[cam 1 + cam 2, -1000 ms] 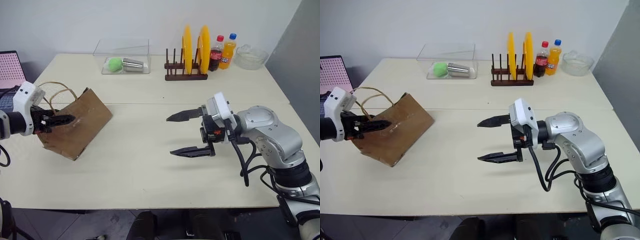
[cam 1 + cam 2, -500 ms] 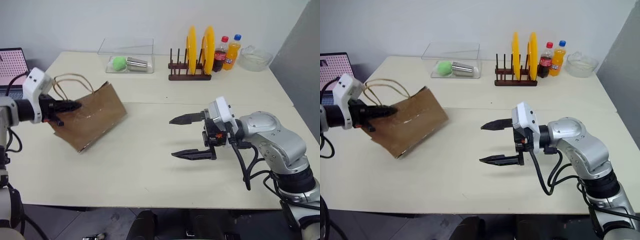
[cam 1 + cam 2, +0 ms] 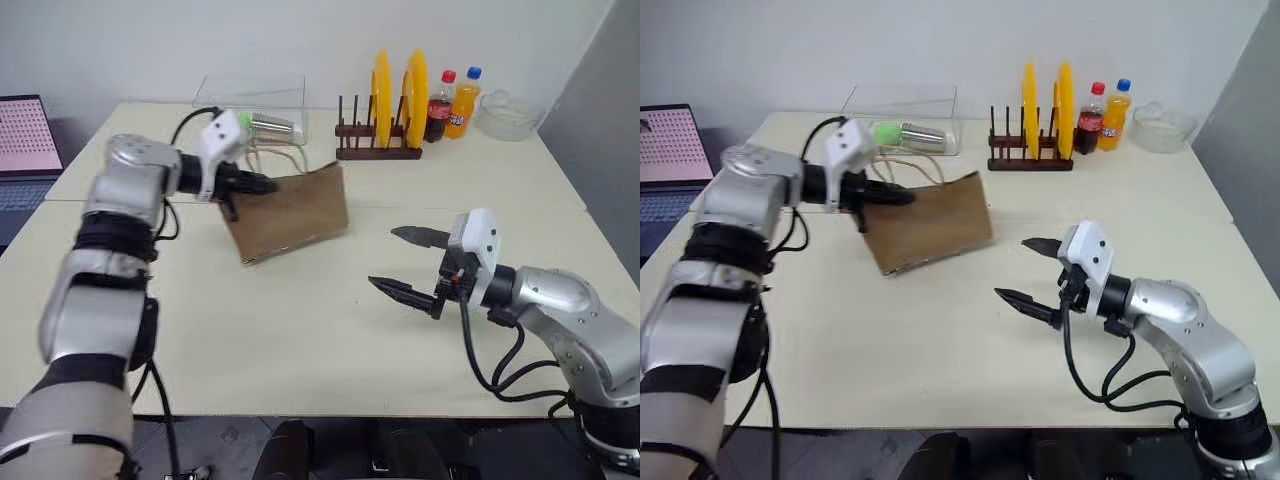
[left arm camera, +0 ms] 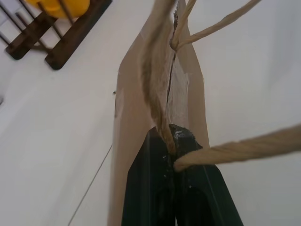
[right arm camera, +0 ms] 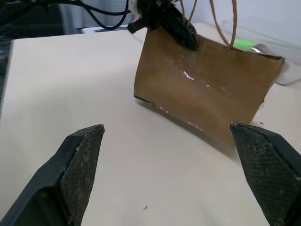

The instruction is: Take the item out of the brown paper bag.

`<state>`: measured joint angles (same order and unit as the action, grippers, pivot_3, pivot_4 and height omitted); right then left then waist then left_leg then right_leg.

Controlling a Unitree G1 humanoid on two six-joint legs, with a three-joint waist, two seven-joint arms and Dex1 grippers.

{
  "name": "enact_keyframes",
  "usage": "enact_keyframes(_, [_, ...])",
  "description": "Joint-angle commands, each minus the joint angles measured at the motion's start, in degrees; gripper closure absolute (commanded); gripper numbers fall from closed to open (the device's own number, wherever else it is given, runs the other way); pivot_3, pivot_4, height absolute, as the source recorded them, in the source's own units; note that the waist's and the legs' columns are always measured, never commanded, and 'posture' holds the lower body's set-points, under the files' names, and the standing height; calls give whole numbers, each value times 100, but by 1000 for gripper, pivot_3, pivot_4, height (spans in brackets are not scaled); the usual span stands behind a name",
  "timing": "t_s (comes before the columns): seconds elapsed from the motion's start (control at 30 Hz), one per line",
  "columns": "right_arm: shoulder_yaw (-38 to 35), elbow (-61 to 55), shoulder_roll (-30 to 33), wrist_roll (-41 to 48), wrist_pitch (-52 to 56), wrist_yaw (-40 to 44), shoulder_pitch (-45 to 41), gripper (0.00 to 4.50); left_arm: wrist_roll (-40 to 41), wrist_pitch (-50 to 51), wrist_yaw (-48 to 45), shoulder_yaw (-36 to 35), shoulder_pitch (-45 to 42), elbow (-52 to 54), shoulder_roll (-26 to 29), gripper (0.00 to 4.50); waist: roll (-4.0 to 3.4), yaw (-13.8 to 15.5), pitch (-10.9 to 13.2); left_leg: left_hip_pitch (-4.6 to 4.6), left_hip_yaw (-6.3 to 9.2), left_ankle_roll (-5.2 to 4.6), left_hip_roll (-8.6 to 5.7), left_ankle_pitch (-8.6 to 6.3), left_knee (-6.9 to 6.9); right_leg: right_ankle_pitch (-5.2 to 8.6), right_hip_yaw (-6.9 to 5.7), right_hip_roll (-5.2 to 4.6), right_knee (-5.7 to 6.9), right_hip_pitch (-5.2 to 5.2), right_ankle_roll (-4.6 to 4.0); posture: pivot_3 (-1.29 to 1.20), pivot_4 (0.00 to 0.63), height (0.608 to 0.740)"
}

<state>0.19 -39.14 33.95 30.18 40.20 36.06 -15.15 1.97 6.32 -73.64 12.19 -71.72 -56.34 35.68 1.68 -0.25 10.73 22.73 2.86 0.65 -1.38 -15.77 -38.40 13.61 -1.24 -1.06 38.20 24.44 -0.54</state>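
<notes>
While the left gripper is clamping the top edge of the bag beside its handles, we are holding the bag off the table, tilted, its lower edge hanging just over the surface in the middle. In the left wrist view both black fingers are closed flat on the paper rim, with a twisted handle crossing them. Our right gripper is waiting near the bag, empty, jaws spread wide and pointing toward it.

The item is not visible; we judge it to be lying inside the bag, hidden by the paper wall. The bag is looking thin, creased and soft: it is hanging flat, so we expect it to sag and swing rather than keep its mouth open. The rim near a handle root is the sensible hold, since the paper is doubled there. The item, if a small can, should be light, stiff and smooth-sided, likely to roll or slip; a grip across its round body, mid-height, is what we would favour.

Behind, a clear box with a green ball and a steel cup, a plate rack and two bottles are standing in a row.
</notes>
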Motion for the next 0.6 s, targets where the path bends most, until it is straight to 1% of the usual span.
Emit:
enact_keyframes(0.03, [-310,-802,-115,-16,308,-737,342,0,-295,-690,208,-24,-710,-767,-338,4479,1,-27,0,3,-2,0,0,0,-6,0,2,0,3,1,0,0,150,740])
enact_keyframes(0.1, [-439,-1125,-240,53,488,-1095,581,0,-392,-793,321,-57,-958,-1168,-646,4479,2,-22,1,6,-2,-1,0,-1,-12,0,-1,-1,8,1,1,0,150,740])
enact_keyframes(0.23, [-649,-1584,-389,67,696,-1607,898,0,-634,-1048,467,-26,-1239,-1609,-1084,4479,3,-26,2,8,-4,-10,-1,-6,-35,4,-1,-1,31,1,7,0,150,740])
enact_keyframes(0.27, [-718,-1678,-402,78,735,-1695,987,0,-685,-1101,511,-29,-1301,-1684,-1205,4479,4,-19,2,7,-4,-12,-2,-8,-37,17,0,-1,36,1,28,0,150,740])
enact_keyframes(0.47, [-828,-2017,-504,118,853,-2079,1224,0,-921,-1309,654,-107,-1444,-1917,-1548,4479,5,-8,3,0,-3,-13,-3,-7,-47,21,-1,0,52,-2,37,0,150,740])
enact_keyframes(0.6, [-738,-2086,-399,5,756,-2334,1377,0,-977,-1494,695,-174,-1430,-1985,-1690,4479,6,-8,3,-2,-5,-13,-4,-7,-48,22,1,0,54,-4,37,0,150,740])
